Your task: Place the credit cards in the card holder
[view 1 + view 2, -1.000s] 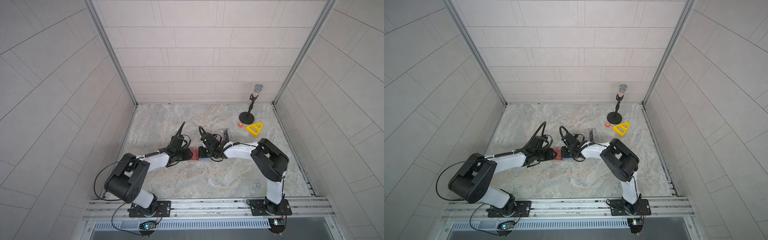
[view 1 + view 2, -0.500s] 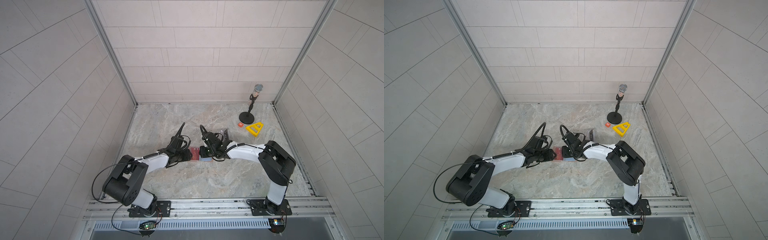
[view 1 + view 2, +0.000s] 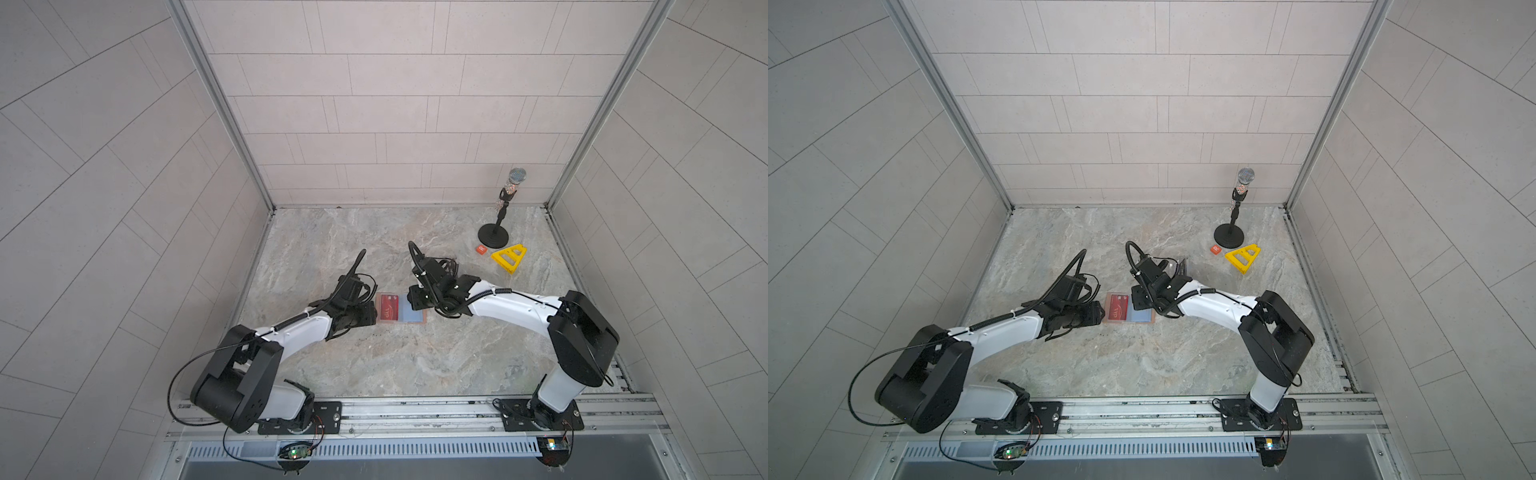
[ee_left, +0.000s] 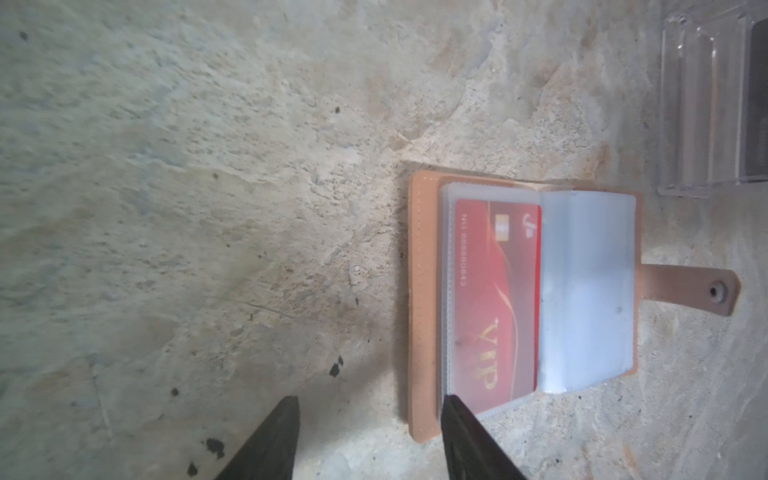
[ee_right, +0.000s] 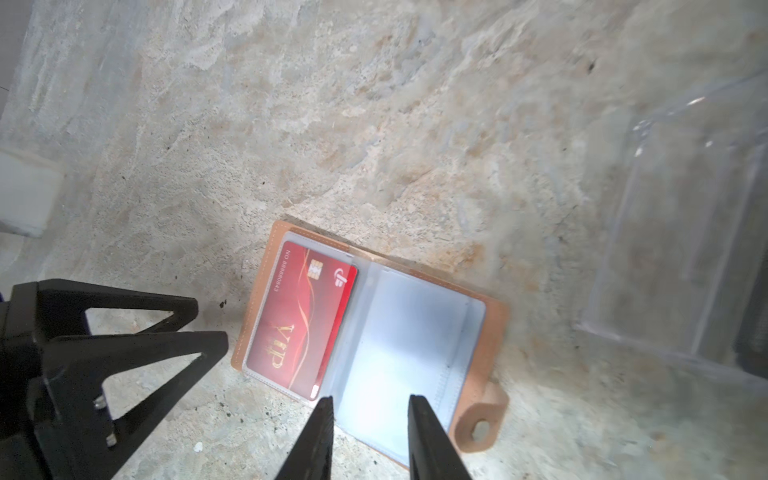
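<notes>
Card holder: tan-pink, opened flat, face up, near the centre of the table. Snap tab stretched out flat past the edge of the pale half.

Red card: gold "VIP" lettering, tucked inside the clear sleeve on the holder's 9 o'clock half in both top views.

Pale blue page: 3 o'clock half of the holder. Card or bare sleeve, cannot tell.

Left gripper: at the holder's 9 o'clock side, low over the table. Fingers spread, nothing between them, released. One tip at the holder's corner, contact not clear.

Right gripper: at the holder's 3 o'clock side, over the pale half's edge. Fingers parted, nothing held.

Clear box: see-through plastic, near the holder at about 2 o'clock, apart from it.

Microphone: upright on a black round-based stand, at 2 o'clock of the table, close to the back wall.

Orange tile: small square, just beside the stand's base, at its 7 o'clock.

Yellow triangle: flat open frame, just beside the tile, at its 3 o'clock.
</notes>
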